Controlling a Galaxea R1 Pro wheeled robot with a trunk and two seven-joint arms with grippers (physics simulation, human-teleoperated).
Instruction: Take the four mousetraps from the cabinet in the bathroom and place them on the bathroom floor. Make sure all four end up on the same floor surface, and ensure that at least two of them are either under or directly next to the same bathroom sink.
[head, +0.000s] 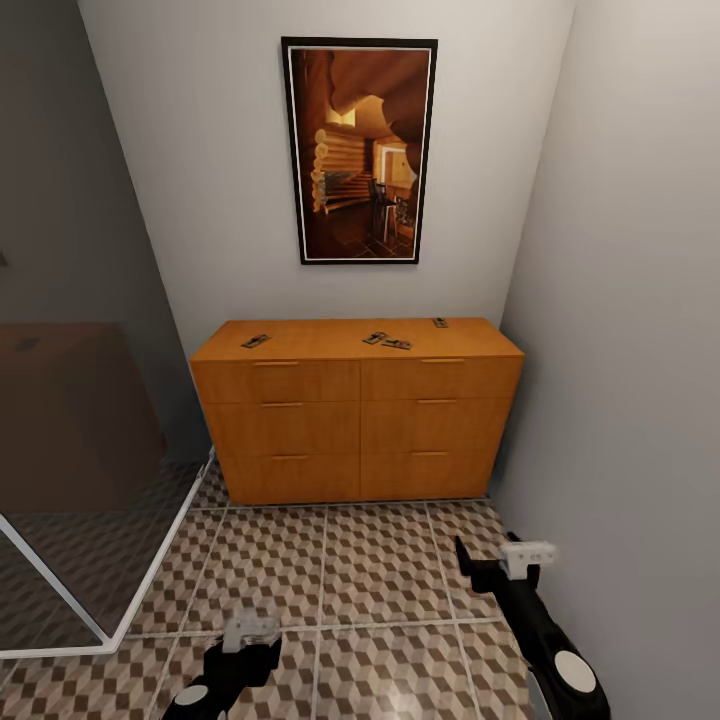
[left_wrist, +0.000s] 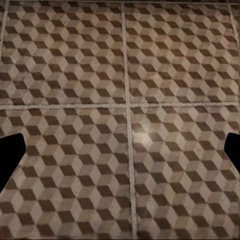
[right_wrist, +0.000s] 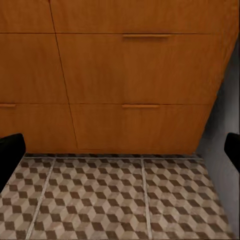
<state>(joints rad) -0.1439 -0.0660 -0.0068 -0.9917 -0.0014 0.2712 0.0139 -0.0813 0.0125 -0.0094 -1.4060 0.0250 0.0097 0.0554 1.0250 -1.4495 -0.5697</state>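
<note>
Resting atop the cabinet (head: 360, 400), four mousetraps (head: 256, 341), left gripper (left_wrist: 120, 155) and right gripper (right_wrist: 120, 150) spread apart.

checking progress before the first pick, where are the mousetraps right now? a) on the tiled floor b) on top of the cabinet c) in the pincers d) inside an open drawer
b, the head view shows all four mousetraps lying on the flat top of the cabinet: one toward its left end, two close together near the middle, and one at the back right; every drawer is closed.
</note>
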